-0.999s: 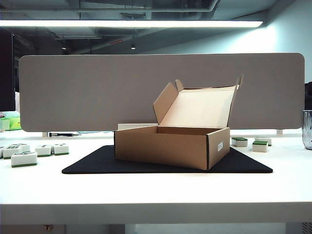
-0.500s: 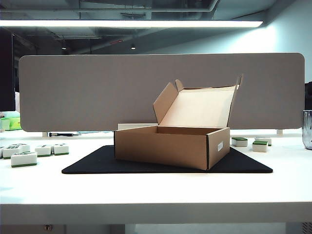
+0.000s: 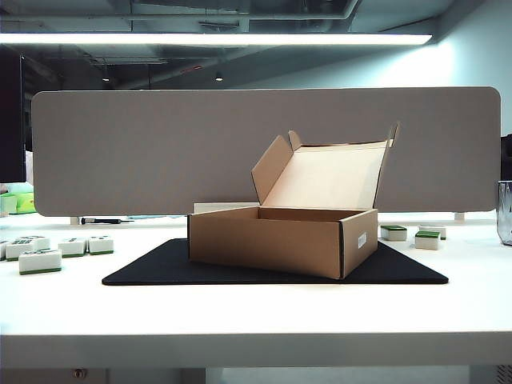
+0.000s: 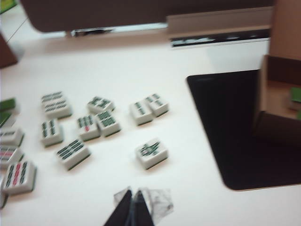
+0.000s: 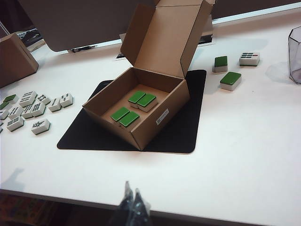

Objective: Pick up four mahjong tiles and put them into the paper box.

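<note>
The paper box (image 3: 280, 240) stands open on a black mat, lid flap up. In the right wrist view several mahjong tiles (image 5: 142, 99) lie green side up on the floor of the paper box (image 5: 171, 106). My right gripper (image 5: 131, 189) is shut and empty, hanging over the table's front edge, well short of the box. My left gripper (image 4: 133, 195) is shut with nothing in it, above bare table just short of a loose tile (image 4: 151, 153). The box corner (image 4: 277, 108) shows off to one side. Neither gripper appears in the exterior view.
Many loose tiles (image 3: 40, 260) lie face up left of the black mat (image 3: 160, 268); three more (image 5: 230, 79) lie right of the box. A clear container (image 5: 295, 47) stands far right. A grey partition (image 3: 160, 152) backs the table. A brown block (image 5: 16, 59) sits far left.
</note>
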